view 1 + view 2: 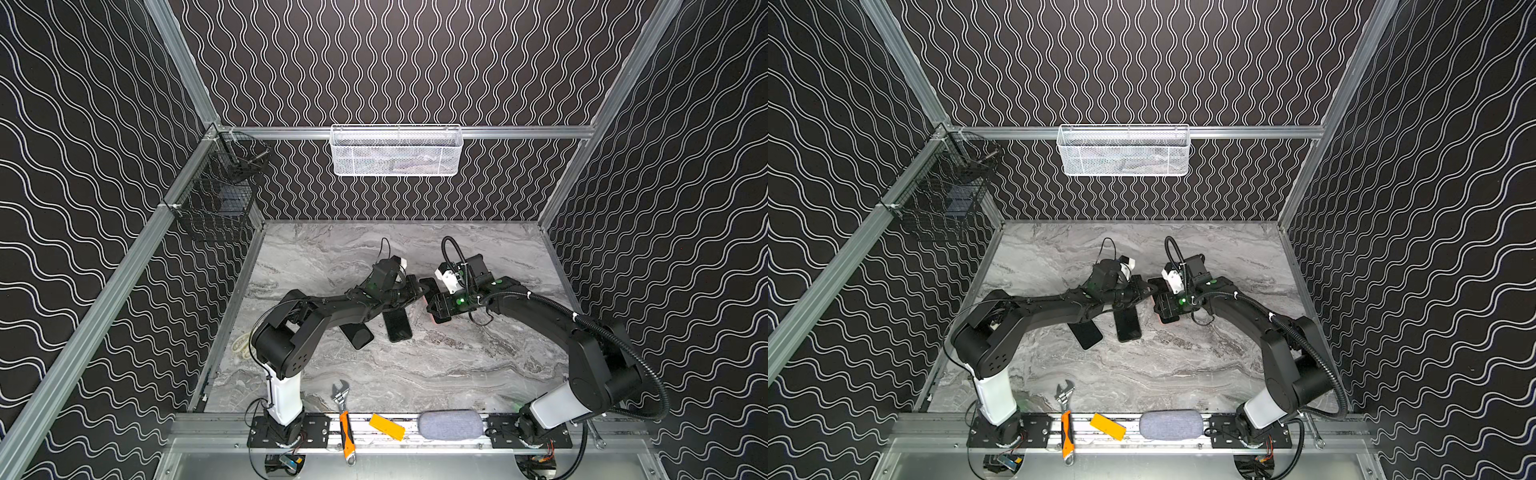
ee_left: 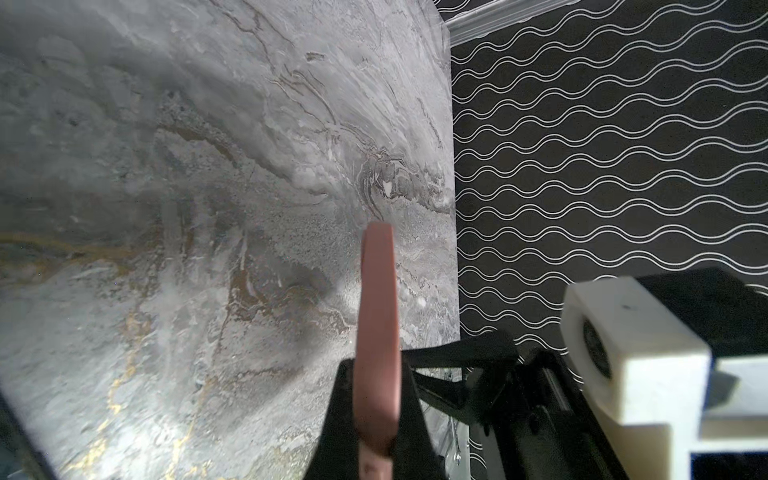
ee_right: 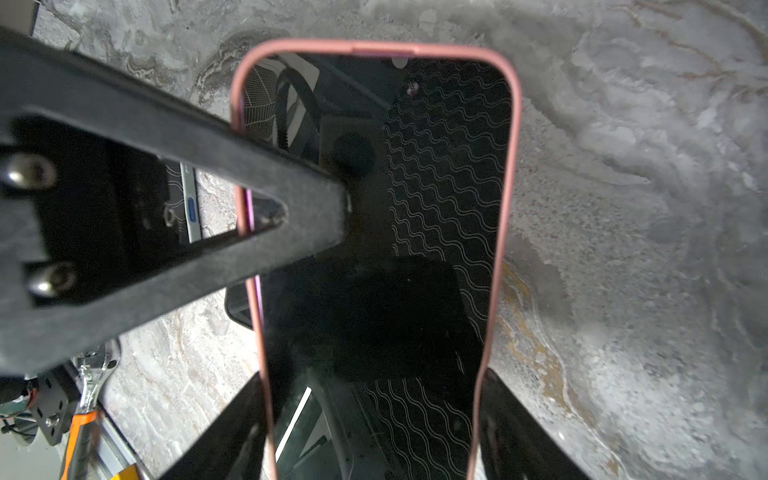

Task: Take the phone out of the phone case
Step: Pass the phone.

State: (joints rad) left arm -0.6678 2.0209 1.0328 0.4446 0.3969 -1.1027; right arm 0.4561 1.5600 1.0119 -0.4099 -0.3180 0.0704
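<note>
Over the grey marble table (image 1: 457, 365), the right gripper (image 3: 374, 374), fingers spread wide, clamps the pink rubbery phone case (image 3: 513, 124) by its sides so the left gripper (image 2: 376, 395), pinching its rim, can peel it off the black glass phone (image 3: 436, 187) inside.

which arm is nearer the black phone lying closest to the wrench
left. the left arm crosses right over the black phone, hiding its far end; the right arm sits apart on the other side.

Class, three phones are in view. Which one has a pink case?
The phone held up between left gripper and right gripper: a pink case rims its screen. The two table phones lie flat and show only black.
</note>
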